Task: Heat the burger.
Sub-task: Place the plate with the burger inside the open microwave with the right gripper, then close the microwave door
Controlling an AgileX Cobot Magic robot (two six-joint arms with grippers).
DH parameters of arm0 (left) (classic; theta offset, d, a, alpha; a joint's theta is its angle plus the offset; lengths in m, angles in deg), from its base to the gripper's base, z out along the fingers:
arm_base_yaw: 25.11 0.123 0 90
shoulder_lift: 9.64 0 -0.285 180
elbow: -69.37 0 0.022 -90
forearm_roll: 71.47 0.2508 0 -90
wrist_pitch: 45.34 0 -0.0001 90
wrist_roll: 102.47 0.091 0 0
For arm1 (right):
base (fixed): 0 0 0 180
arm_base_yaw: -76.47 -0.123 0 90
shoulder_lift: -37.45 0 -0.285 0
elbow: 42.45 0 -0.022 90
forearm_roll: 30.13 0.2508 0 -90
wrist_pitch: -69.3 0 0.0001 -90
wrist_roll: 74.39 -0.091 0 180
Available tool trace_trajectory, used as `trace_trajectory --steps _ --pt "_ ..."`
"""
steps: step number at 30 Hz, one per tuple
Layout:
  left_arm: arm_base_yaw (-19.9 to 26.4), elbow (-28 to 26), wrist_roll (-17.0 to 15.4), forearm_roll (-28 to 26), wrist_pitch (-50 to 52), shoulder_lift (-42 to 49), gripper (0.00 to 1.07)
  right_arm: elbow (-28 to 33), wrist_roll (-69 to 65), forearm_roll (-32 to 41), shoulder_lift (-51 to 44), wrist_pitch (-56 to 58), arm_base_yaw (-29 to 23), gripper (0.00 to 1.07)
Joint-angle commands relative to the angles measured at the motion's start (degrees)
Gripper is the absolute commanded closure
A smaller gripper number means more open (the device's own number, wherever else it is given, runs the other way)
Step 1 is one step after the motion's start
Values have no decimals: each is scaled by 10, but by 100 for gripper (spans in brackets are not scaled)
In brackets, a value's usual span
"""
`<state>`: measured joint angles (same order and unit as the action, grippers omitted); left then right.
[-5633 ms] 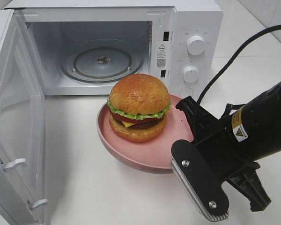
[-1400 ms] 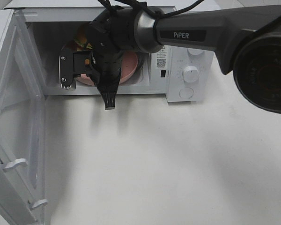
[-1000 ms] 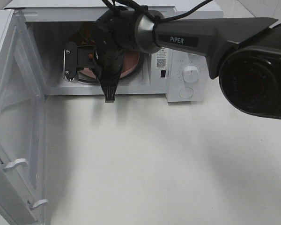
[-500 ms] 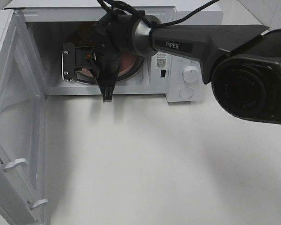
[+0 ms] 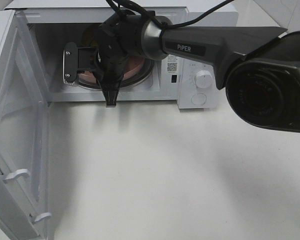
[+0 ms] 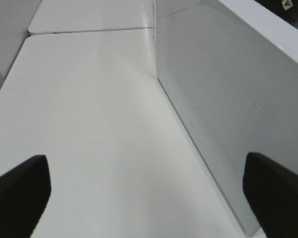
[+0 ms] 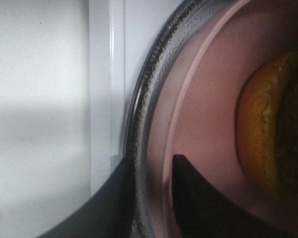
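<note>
Right gripper [image 7: 150, 171] jaws stand parted astride the plate [image 7: 203, 109] rim inside the microwave [image 5: 205, 30]: release step, burger [image 7: 268, 124] placed. Next: withdraw cleanly, shut door [image 5: 15, 100].

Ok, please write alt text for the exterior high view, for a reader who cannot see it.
The right gripper reaches into an open white microwave, its jaws apart either side of the rim of a pink plate inside. The burger on the plate is mostly hidden behind the arm. The door stands open at left.
</note>
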<state>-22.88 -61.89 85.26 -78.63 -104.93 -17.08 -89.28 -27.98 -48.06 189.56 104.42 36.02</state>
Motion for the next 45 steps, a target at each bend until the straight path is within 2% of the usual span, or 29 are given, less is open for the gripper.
trace_trajectory --steps 1,4,10,12,13,15,18,20,24,25,28,30,31,33,34,35,37,38,39,40,41,45 --pt "1 2 -1 -1 2 11 9 -3 6 7 2 7 2 69" --pt "1 2 -1 -1 2 11 9 -1 5 9 2 25 1 63" --pt "1 2 -1 -1 2 11 9 10 5 21 -5 24 1 59" --pt "1 2 -1 -1 2 11 9 58 7 18 -30 -9 1 49" --pt "1 2 -1 -1 2 11 9 58 7 18 -30 -9 1 49" --pt "1 2 -1 -1 2 11 9 92 7 15 -49 -30 1 39" --pt "1 2 -1 -1 2 11 9 103 7 15 -56 -40 1 35" --pt "1 2 -1 -1 2 11 9 148 7 12 -85 -85 1 25" --pt "1 2 -1 -1 2 11 9 183 7 -2 -105 -103 1 25" --pt "1 2 -1 -1 2 11 9 210 7 -9 -119 -119 1 26" --pt "1 2 -1 -1 2 11 9 226 7 -11 -128 -129 1 26" --pt "1 2 -1 -1 2 11 9 285 8 -13 -163 -164 1 26" --pt "1 2 -1 -1 2 11 9 285 8 -13 -163 -164 1 26" --pt "1 2 -1 -1 2 11 9 333 7 -13 -191 -198 0 27" --pt "1 2 -1 -1 2 11 9 333 7 -13 -191 -198 0 27" --pt "1 2 -1 -1 2 11 9 365 6 -11 -210 -219 0 28" --pt "1 2 -1 -1 2 11 9 383 5 -11 -221 -229 0 28" --pt "1 2 -1 -1 2 11 9 417 2 -11 -241 -244 0 28" --pt "1 2 -1 -1 2 11 9 417 2 -11 -241 -244 0 28" --pt "1 2 -1 -1 2 11 9 445 2 -11 -259 -249 0 29" --pt "1 2 -1 -1 2 11 9 445 2 -11 -259 -249 0 29" --pt "1 2 -1 -1 2 11 9 513 -6 -11 -309 -265 0 30"
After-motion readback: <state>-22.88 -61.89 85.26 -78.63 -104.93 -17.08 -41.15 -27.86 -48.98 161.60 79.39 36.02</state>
